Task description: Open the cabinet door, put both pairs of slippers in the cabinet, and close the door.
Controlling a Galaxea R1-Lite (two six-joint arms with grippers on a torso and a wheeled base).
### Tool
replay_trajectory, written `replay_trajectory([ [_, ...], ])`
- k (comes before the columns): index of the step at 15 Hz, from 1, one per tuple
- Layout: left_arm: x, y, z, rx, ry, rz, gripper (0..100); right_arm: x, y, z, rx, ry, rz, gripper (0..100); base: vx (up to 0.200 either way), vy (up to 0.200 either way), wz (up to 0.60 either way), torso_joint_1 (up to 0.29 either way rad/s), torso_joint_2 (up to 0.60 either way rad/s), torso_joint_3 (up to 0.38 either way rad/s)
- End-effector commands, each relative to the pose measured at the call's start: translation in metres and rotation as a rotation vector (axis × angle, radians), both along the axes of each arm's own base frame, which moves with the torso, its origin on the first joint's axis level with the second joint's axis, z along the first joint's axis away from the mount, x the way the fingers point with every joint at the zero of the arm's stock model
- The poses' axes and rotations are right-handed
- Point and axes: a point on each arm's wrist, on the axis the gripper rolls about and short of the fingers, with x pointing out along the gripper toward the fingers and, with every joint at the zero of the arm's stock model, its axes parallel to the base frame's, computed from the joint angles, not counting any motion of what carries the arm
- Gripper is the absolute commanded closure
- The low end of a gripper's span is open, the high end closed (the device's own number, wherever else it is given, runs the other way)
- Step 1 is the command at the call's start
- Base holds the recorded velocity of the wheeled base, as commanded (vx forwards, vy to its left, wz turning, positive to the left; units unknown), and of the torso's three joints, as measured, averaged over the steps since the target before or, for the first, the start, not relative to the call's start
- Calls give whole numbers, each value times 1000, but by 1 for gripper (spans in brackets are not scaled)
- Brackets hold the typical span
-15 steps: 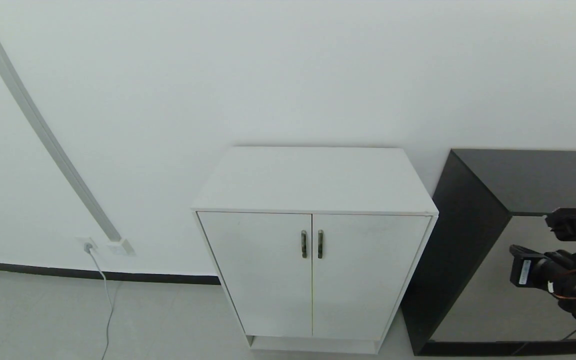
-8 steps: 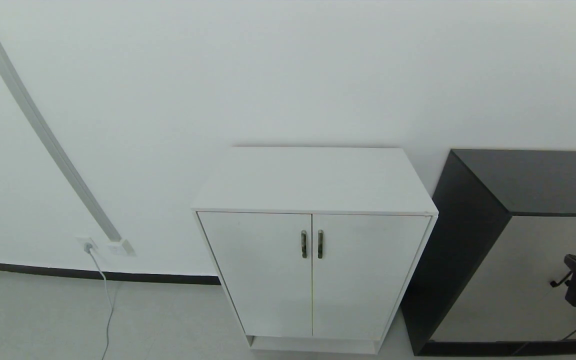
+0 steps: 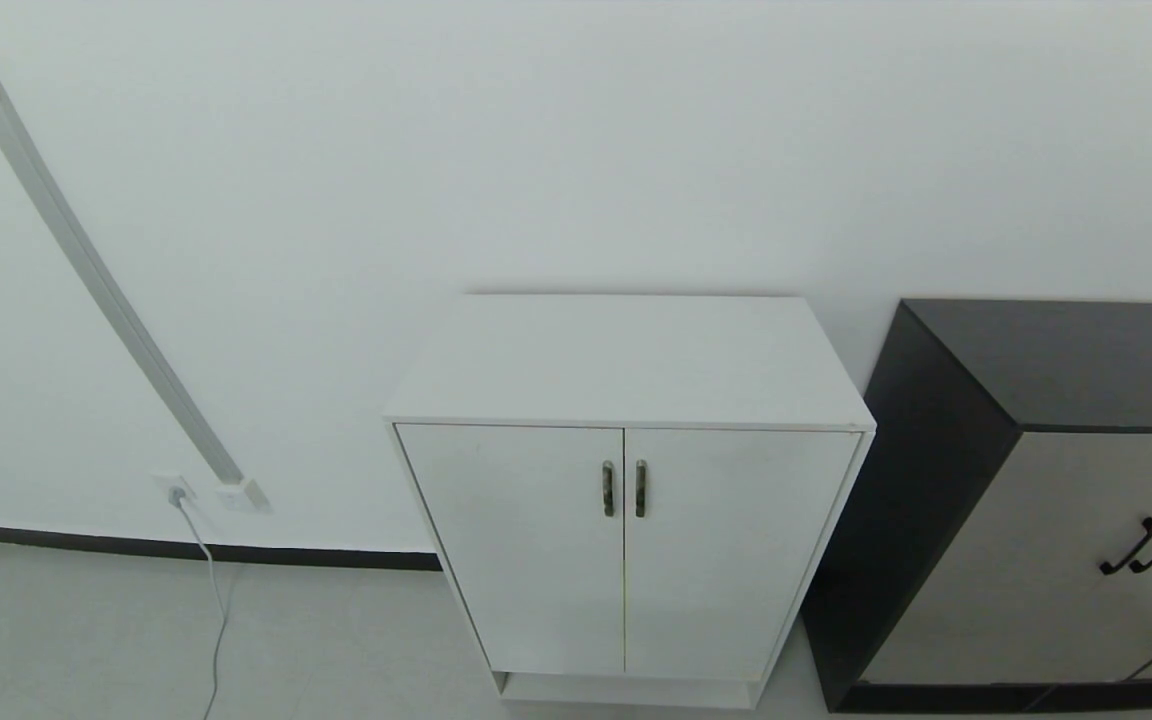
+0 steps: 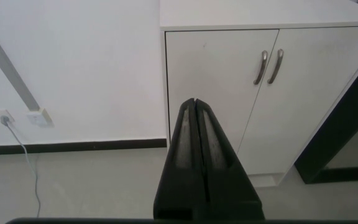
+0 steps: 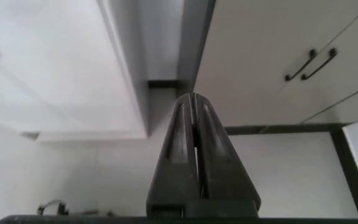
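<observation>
A white cabinet [image 3: 626, 360] stands against the wall with both doors shut. Its two metal handles [image 3: 608, 488] meet at the middle seam. In the left wrist view, my left gripper [image 4: 194, 104] is shut with nothing in it and hangs some way in front of the left door [image 4: 216, 74], left of the handles [image 4: 261, 67]. My right gripper [image 5: 193, 98] is also shut and empty. It is low, before the gap between the white cabinet's side [image 5: 42, 81] and the black cabinet [image 5: 260, 56].
The black cabinet [image 3: 1036, 480] with dark handles [image 3: 1146, 545] stands close on the right of the white one. A wall socket with a cable [image 3: 176, 492] and a slanted white conduit [image 3: 86, 260] are on the left. Bare floor [image 3: 136, 640] lies left of the cabinet.
My right arm has moved to the right, almost out of the head view, uncovering the black cabinet's handles. The white cabinet has stayed shut.
</observation>
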Motion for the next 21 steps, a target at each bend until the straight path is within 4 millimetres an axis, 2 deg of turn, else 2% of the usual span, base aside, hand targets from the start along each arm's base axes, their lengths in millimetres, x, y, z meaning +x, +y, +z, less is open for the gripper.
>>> replay_trajectory([
  [1, 0, 0, 0, 1, 1, 0, 100, -29, 2, 3, 4, -65, 55, 100, 0, 0, 0, 0, 0, 0],
  [5, 0, 0, 0, 1, 1, 0, 100, -55, 5, -14, 11, 24, 145, 100, 0, 0, 0, 0, 0, 0],
  [11, 0, 0, 0, 1, 0, 0, 100, -66, 7, -47, 17, 131, 201, 100, 0, 0, 0, 0, 0, 0],
  [21, 0, 0, 0, 1, 1, 0, 100, -72, 7, -54, 19, 149, 230, 100, 0, 0, 0, 0, 0, 0],
])
